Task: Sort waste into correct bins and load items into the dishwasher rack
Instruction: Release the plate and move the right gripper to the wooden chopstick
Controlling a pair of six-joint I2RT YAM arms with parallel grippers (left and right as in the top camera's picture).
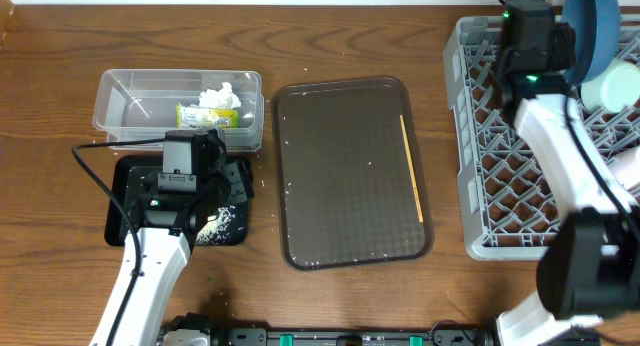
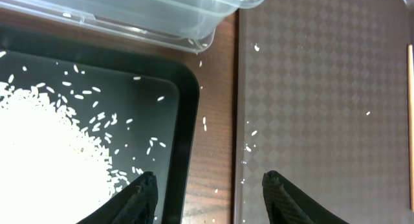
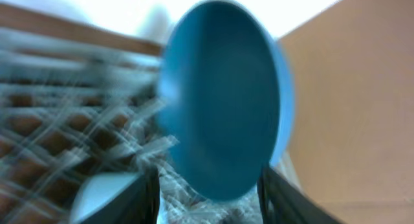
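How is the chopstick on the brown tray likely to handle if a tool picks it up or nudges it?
The chopstick looks thin and straight, so probably stiff and very light. Lying flat on the brown tray, it may be fiddly to pinch. A nudge could roll it, though the tray's rim beside it should stop it.

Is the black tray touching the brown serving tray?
Apart. Left wrist view shows a strip of wooden table between the black tray and the brown serving tray.
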